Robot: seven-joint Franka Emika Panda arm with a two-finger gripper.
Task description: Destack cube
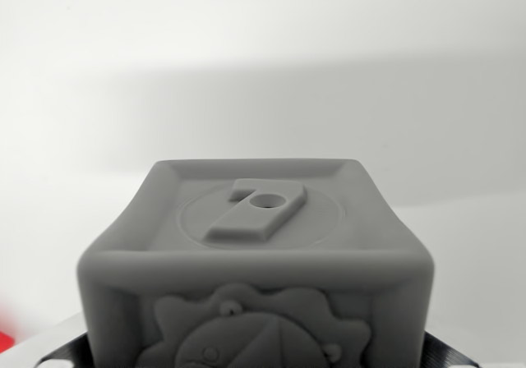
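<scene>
A grey cube (256,253) fills the lower middle of the wrist view, very close to the camera. Its top face carries a raised figure 7 inside a ring, and its near face shows a sun-like relief. My gripper (259,353) straddles it. A dark finger (72,349) presses against the cube's side at the wrist view's left, and the other finger (444,356) against its side at the wrist view's right. The cube's lower part and whatever lies beneath it are hidden.
A plain white surface (263,80) with a soft shadow band stretches behind the cube. A blurred red patch (5,339) shows at the bottom edge on the wrist view's left.
</scene>
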